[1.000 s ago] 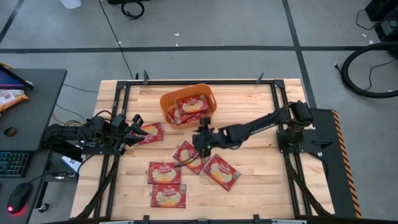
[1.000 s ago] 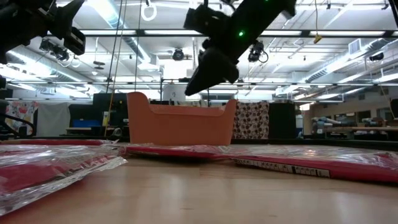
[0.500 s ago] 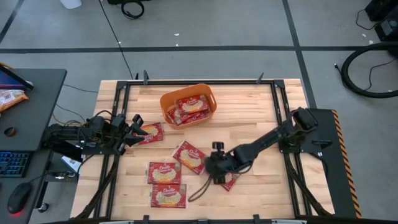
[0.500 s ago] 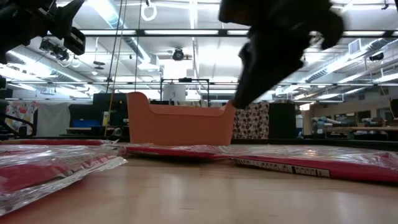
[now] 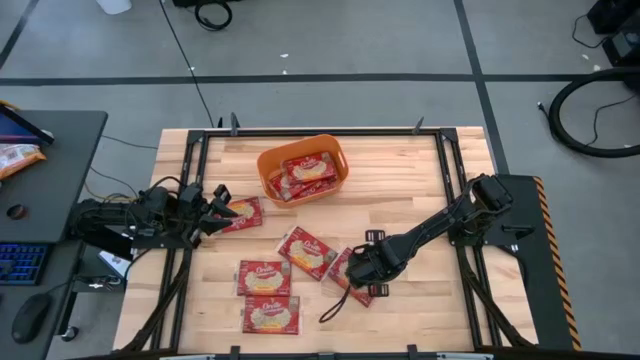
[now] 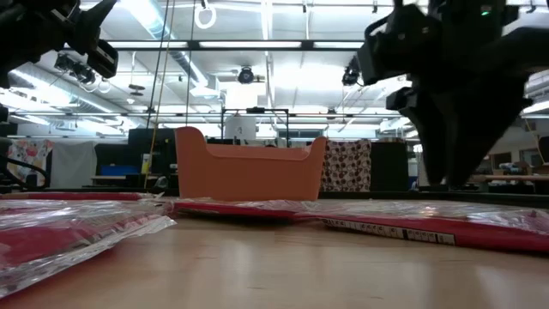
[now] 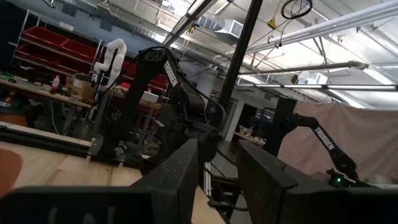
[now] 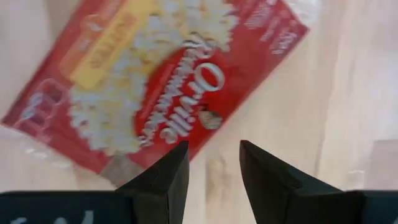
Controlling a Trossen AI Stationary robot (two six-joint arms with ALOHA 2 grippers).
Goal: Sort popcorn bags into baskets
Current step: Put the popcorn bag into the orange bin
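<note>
The orange basket (image 5: pixel 302 170) stands at the table's far middle with several red popcorn bags (image 5: pixel 308 172) inside; it also shows in the low view (image 6: pixel 250 172). More bags lie flat on the table (image 5: pixel 238 213) (image 5: pixel 305 250) (image 5: pixel 265 277). My right gripper (image 5: pixel 362 270) is open, pointing down over the near-right bag (image 8: pixel 161 81), its fingers (image 8: pixel 273 177) standing just above the bag's edge. My left gripper (image 5: pixel 215 207) is open and empty at the table's left edge, beside the left bag.
Another bag (image 5: pixel 270 314) lies by the near edge. A dark cable (image 5: pixel 335 305) trails on the table near my right gripper. Black frame rails (image 5: pixel 190 240) run along both sides. A desk with a keyboard and mouse (image 5: pixel 30 260) stands to the left.
My right gripper has gone from the table's middle, near the basket, toward the near edge and a little to the right, and has come down over the near-right bag. The bags have kept their places.
</note>
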